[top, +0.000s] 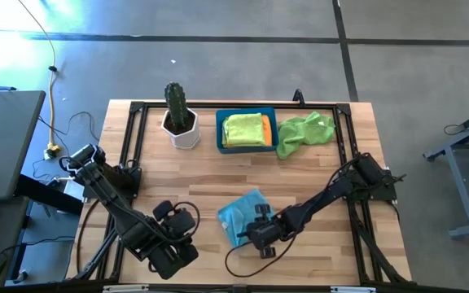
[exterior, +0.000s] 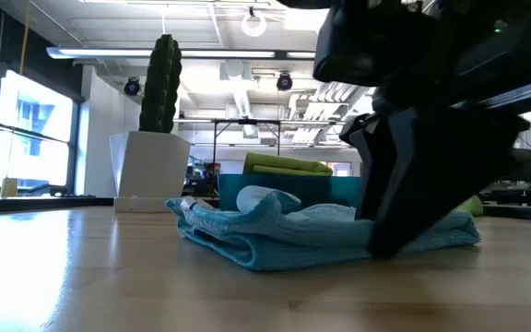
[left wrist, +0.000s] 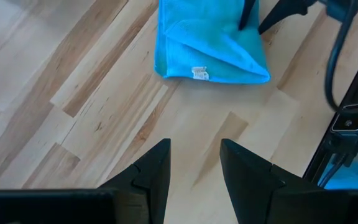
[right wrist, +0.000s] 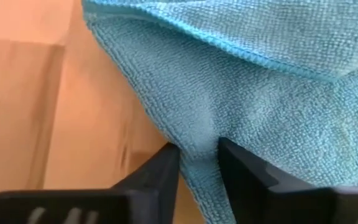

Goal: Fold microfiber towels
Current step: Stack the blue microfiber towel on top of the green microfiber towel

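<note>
The right gripper [right wrist: 197,155] is closing its jaws on an edge of the blue towel [top: 243,216], which lies half-folded near the front middle of the table [top: 340,163]. The left gripper [left wrist: 194,165] hovers just beside it over bare wood, jaws apart and empty. The fold of this towel looks to be in hand — next, once held, the edge wants carrying across and laying flat. Folded green and orange towels sit in the bin [top: 247,146]; a green one [top: 304,132] lies crumpled beside it. A small white tag [left wrist: 199,73] shows — unreadable.
</note>
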